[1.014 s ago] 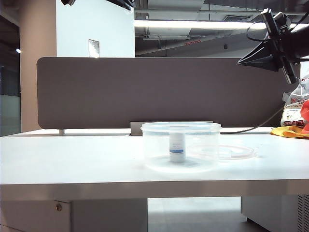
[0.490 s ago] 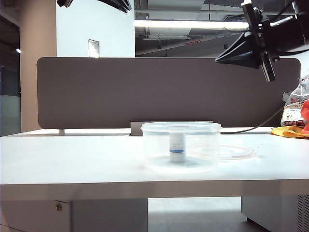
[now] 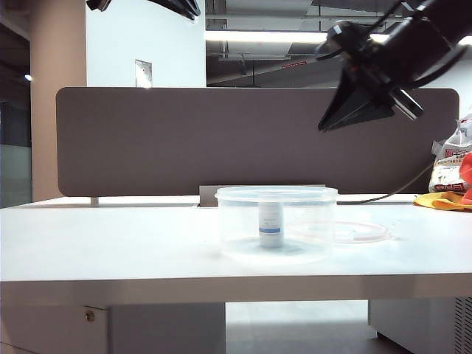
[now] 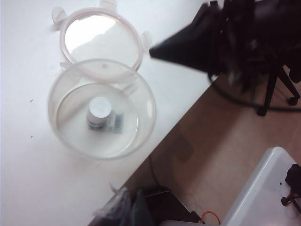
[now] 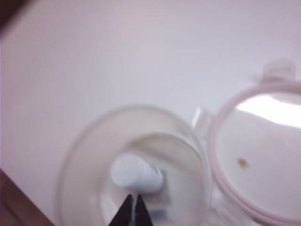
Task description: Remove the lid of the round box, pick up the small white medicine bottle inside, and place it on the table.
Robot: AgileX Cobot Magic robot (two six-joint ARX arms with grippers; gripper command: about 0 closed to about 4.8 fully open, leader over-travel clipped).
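Both fingers together: right fingers (image 5: pixel 131 207) over the small white medicine bottle (image 5: pixel 135 173) (left unseen).

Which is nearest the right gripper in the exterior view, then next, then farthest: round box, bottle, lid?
Right gripper hangs above, jaws shut.
1. Round box: its rim lies below the gripper.
2. Bottle: inside the box, lower.
3. Lid: flat on the table, right of the box.

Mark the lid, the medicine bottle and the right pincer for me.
lid (image 4: pixel 96 40): left wrist view, middle of the clear disc.
small white medicine bottle (image 4: pixel 99 107): left wrist view, its cap.
right pincer (image 3: pixel 322 127): exterior view, its closed tips.
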